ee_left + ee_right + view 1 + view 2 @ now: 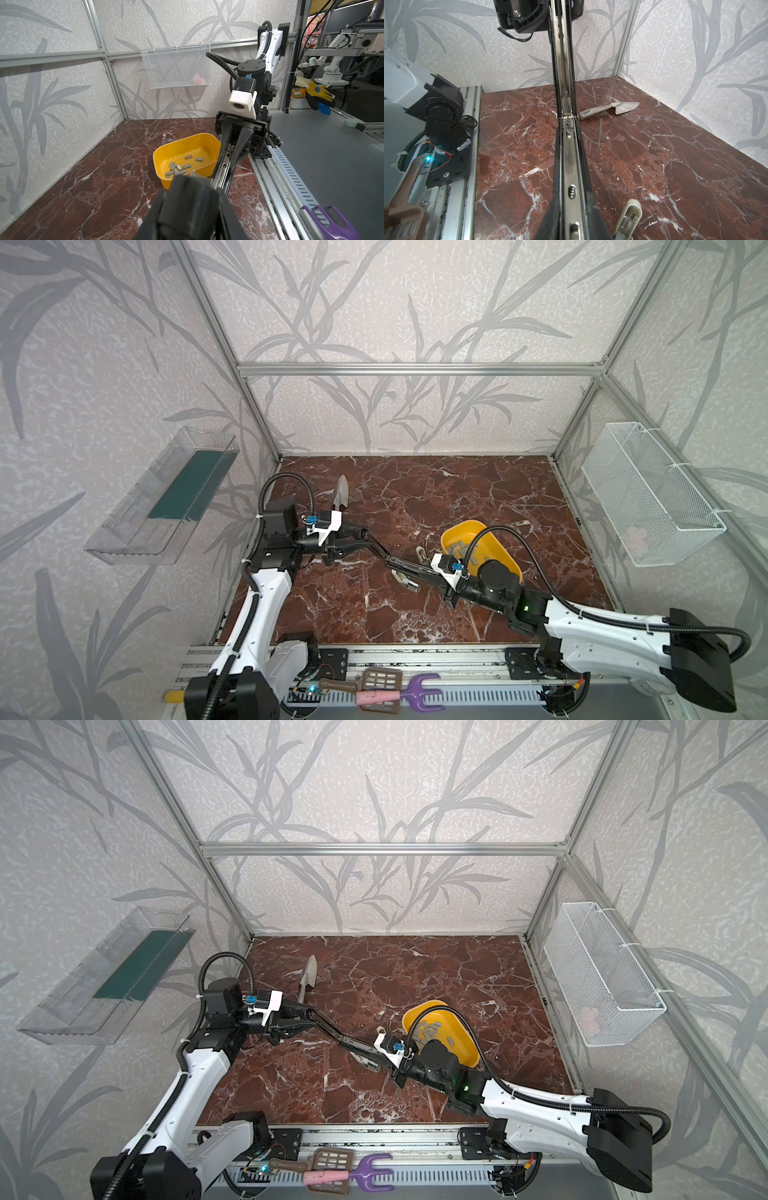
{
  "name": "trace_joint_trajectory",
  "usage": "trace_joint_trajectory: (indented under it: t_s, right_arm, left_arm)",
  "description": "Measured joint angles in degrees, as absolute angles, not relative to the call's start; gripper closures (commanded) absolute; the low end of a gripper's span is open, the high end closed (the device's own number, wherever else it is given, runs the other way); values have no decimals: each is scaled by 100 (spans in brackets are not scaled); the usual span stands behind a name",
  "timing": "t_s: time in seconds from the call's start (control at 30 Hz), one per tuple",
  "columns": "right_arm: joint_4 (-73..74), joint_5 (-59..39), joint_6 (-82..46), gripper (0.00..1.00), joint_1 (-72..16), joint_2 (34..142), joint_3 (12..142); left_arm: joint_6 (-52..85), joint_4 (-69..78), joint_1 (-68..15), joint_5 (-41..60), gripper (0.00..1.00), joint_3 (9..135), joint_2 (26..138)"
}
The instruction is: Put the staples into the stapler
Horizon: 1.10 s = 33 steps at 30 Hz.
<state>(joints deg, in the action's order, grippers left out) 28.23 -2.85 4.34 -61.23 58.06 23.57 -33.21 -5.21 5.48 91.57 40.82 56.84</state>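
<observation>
Honestly, with my left gripper and right gripper both clamped on the splayed stapler, any loosening pinch could drop it.

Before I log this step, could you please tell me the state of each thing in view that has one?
stapler: swung open, metal rail exposed, held at both ends.
left gripper: shut on the stapler's rounded black end.
right gripper: shut on the stapler's other half.
staples: loose in the yellow tray, none in either gripper.
yellow tray: upright, open-topped.
trowel: lying down, clear of both arms.
</observation>
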Motion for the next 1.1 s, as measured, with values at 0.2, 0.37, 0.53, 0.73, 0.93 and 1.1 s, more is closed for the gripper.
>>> trace_joint_trajectory:
  t_s: [0.2, 0.37, 0.53, 0.73, 0.93, 1.1]
  right_arm:
    - [2836, -49, 458, 100, -6123, 5640, 2128]
    - [2803, -139, 331, 100, -6213, 5415, 2078]
    - [2766, -200, 283, 100, -6292, 5367, 2069]
    - [2797, 222, 75, 100, -6528, 5395, 2073]
    - [2827, 2108, -106, 100, -8187, 6484, 2803]
    - [3780, 3190, -331, 100, -9021, 7957, 3393]
  left_arm:
    - [-3201, -202, 548, 8694, 51, 3804, 5754]
    - [-3118, 939, 913, 6958, 40, 3540, 5802]
    - [-3033, 1594, 943, 6224, 36, 3518, 5808]
    - [-2563, 2333, 945, 5537, 29, 3446, 5828]
    - [-1946, 2923, 945, 4711, 25, 3448, 5826]
    - [-1568, 3395, 932, 4263, 2, 3433, 5723]
